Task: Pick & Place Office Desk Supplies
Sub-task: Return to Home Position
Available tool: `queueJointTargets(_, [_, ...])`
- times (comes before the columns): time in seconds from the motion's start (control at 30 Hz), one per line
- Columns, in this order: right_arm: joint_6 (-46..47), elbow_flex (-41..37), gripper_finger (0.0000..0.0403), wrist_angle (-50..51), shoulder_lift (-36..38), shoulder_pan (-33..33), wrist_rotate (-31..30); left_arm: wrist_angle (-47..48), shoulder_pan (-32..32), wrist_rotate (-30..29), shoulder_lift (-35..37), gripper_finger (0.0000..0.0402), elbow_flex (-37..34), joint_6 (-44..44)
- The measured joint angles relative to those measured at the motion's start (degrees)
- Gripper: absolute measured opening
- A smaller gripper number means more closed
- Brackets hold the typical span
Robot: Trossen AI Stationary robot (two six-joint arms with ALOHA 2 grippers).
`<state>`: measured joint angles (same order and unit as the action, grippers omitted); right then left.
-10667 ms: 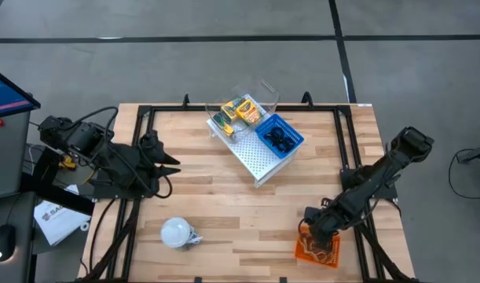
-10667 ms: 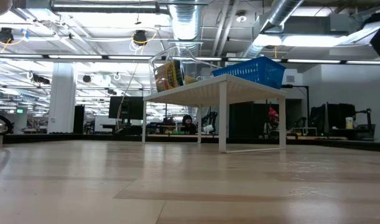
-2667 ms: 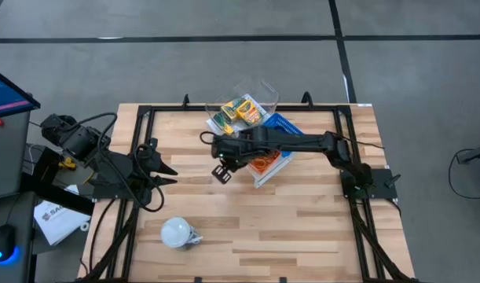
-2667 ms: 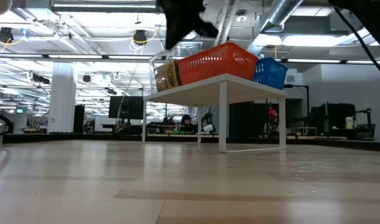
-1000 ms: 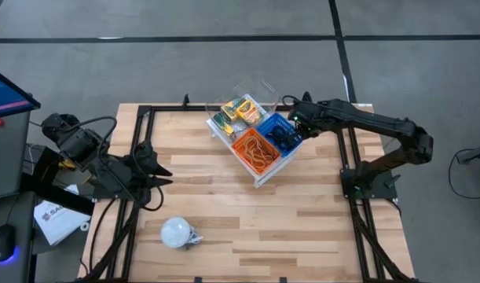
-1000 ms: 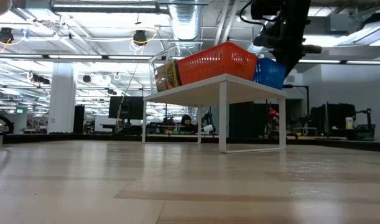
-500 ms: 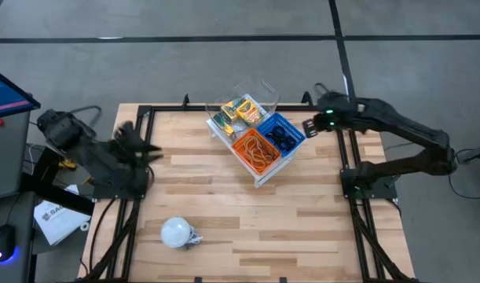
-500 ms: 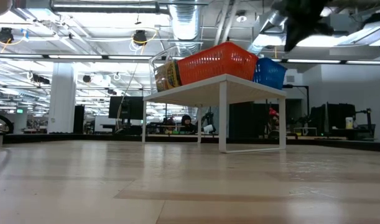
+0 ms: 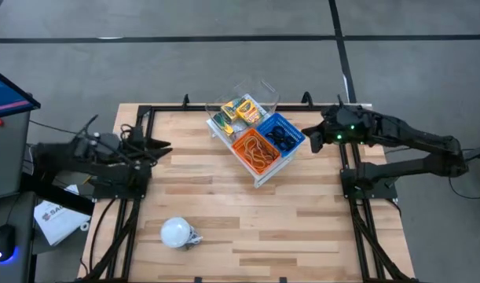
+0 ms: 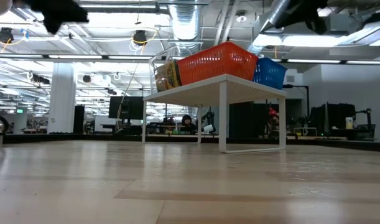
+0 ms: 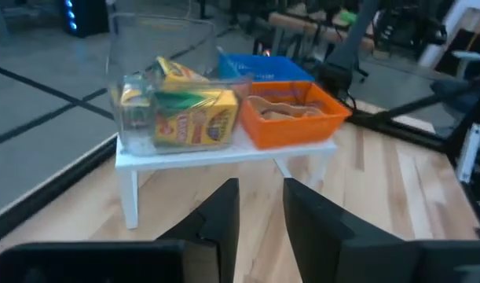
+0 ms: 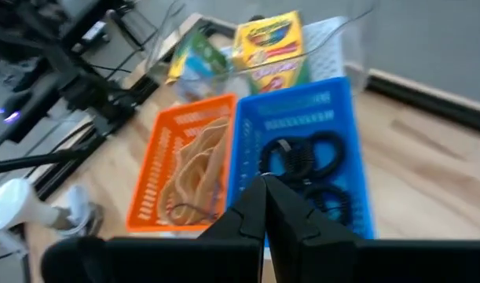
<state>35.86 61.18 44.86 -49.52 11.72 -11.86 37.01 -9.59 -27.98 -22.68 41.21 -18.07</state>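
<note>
Sorting looks done: crayon boxes (image 9: pixel 240 110), rubber bands (image 9: pixel 257 153) and black rings (image 9: pixel 280 138) lie in 3 bins (image 9: pixel 296 135) on the white shelf (image 9: pixel 262 175), so the left gripper (image 9: pixel 163 147), slightly parted, and the right gripper (image 9: pixel 305 134), closed, hang empty either side of it.

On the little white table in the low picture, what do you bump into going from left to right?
crayon boxes → orange bin → blue bin

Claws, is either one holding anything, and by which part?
Nothing is held: the left claw is open and empty, the right claw shut on nothing.
</note>
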Motion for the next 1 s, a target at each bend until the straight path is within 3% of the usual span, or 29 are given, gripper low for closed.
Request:
queueJointTargets(0.17, [2.11,-1.05,0.0000,-3.35,-1.38,-3.63,-1.27,-5.11,9.92,12.26,8.63,0.0077,-10.98,3.91])
queueJointTargets(0.3, [2.70,-1.07,0.0000,-7.03,-2.77,-6.49,-4.61,-8.04,12.21,18.89,13.94,0.0054,-12.57,6.29])
queueJointTargets(0.43, [2.73,-1.06,0.0000,-10.21,-4.23,-8.87,-7.69,-9.57,12.55,18.47,18.16,0.0032,-12.89,6.67])
queueJointTargets(0.6, [3.15,-1.06,0.0000,-14.54,-6.40,-11.62,-10.75,-24.48,12.53,19.43,18.07,0.0020,-20.58,7.50])
queueJointTargets(1.0, [5.16,-1.04,0.0000,-17.51,-9.83,-17.31,-12.83,-30.52,11.27,21.37,21.19,0.0019,-34.66,7.61])
